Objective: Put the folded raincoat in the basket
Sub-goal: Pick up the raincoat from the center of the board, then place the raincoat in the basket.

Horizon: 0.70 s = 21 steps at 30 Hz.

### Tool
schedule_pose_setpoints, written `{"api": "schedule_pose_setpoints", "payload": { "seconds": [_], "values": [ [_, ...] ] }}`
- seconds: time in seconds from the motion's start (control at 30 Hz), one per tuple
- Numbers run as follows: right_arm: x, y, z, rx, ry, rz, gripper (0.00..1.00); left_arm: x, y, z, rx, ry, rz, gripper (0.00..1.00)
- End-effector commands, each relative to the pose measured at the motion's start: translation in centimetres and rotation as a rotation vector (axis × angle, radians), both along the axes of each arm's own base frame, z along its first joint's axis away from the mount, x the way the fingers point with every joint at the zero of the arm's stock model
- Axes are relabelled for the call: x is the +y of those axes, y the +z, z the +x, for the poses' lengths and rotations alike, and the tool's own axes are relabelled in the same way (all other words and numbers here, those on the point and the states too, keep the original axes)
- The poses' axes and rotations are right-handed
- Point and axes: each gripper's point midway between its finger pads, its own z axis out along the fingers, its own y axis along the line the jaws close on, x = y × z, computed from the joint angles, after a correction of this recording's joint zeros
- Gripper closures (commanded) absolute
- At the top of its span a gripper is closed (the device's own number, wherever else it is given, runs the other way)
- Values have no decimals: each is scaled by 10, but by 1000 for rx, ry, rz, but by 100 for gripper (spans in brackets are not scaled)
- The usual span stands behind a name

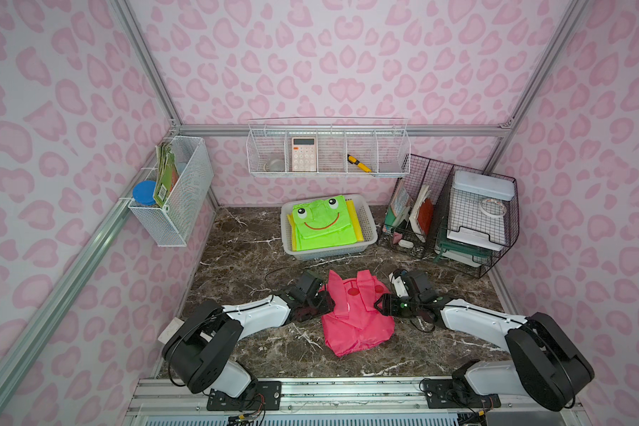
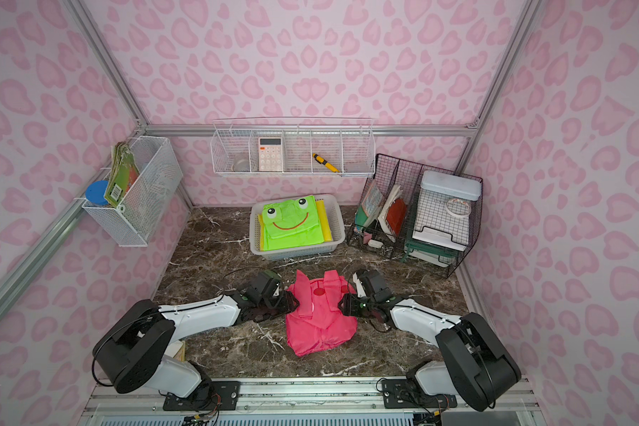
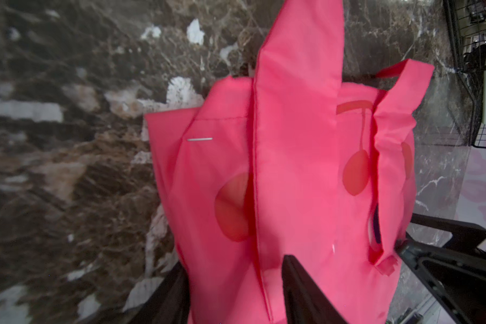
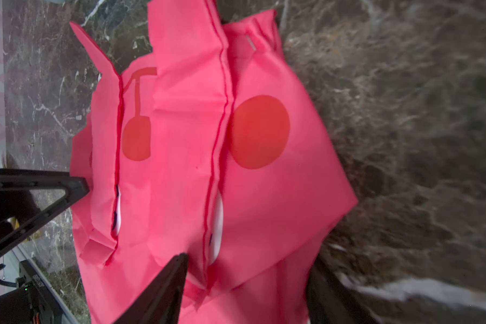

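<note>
Pink raincoat [image 1: 356, 324] with red circles, on a dark brown, white-veined counter [image 1: 244, 265]. Behind the raincoat, a white basket [image 1: 329, 253] holds lime-green frog-faced fabric [image 1: 323, 236] edged in yellow.

Both top views are bright, evenly lit and sharp, bending at the edges. In both wrist views parts of the marble surface [image 3: 68, 168] look smeared by blur.

Both top views look down on the table [image 1: 244, 254] from high above its near edge, sharing all of it. The wrist cameras face the pink raincoat [image 3: 292, 168] closely from opposite sides.
</note>
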Motion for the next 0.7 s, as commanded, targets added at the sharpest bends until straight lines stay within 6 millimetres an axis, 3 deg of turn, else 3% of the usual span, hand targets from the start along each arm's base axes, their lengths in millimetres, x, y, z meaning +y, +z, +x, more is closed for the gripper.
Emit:
{"api": "schedule_pose_setpoints", "payload": {
  "seconds": [0.0,0.2,0.4,0.53,0.67],
  "values": [
    [9,-5,-11,52,26,12,40,12,-20,-21,108,0,57,54],
    [16,1,-10,33,30,29,70,16,-16,-21,93,1,71,79],
    [31,20,-6,-10,54,56,81,18,3,-16,48,0,83,100],
    [42,41,3,-53,63,75,85,24,29,-8,-16,10,105,100],
    [54,74,18,-124,73,113,88,34,67,3,-107,23,154,100]
  ]
}}
